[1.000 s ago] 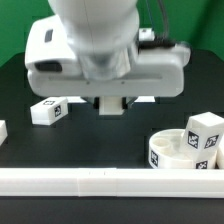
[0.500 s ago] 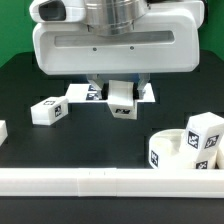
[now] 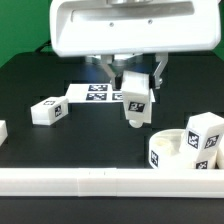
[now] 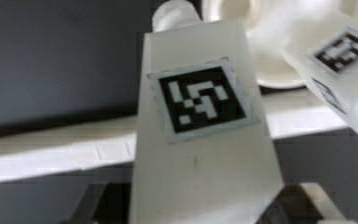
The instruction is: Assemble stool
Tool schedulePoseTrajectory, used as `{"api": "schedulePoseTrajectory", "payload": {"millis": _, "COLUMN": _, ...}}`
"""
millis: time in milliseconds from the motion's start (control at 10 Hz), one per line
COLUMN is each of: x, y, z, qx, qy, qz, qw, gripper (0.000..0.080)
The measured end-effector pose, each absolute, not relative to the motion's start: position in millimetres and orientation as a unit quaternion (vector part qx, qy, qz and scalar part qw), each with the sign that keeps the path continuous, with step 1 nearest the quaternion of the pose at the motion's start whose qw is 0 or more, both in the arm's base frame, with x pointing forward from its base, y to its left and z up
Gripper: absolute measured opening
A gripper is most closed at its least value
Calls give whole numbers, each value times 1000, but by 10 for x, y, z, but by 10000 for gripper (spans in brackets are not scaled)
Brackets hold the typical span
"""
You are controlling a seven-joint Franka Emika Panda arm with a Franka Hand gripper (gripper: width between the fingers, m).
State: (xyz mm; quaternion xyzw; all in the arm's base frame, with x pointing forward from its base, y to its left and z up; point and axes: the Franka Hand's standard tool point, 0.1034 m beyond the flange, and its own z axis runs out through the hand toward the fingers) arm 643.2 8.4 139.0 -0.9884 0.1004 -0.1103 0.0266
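One leg [image 3: 136,106], clamped tight in the end effector [image 3: 137,88], has just been lifted off the worktop [image 3: 90,140] and now hangs at ten o'clock of the seat [image 3: 161,154], so socket insertion looks next

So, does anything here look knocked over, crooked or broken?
Nothing looks broken or spilled. The held leg hangs slightly tilted in the gripper, off the table, and a loose leg lies on the table at the exterior view's left. A third leg stands upright in the seat.
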Motion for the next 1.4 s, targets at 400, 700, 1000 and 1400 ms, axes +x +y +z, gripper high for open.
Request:
{"api": "schedulePoseTrajectory", "payload": {"millis": 400, "x": 6471, "y": 74, "z": 1376, "qx": -966, "qy": 97, "qz": -240, "qw": 11, "gripper": 327}}
{"api": "schedulePoseTrajectory", "payload": {"millis": 700, "x": 6359, "y": 131, "z": 1382, "qx": -962, "qy": 116, "qz": -248, "qw": 21, "gripper": 327}}
{"api": "schedulePoseTrajectory", "payload": {"millis": 1000, "x": 6283, "y": 151, "z": 1335, "qx": -962, "qy": 116, "qz": -245, "qw": 21, "gripper": 327}}
{"api": "schedulePoseTrajectory", "payload": {"millis": 1400, "x": 6137, "y": 163, "z": 1234, "qx": -959, "qy": 133, "qz": -248, "qw": 26, "gripper": 327}}
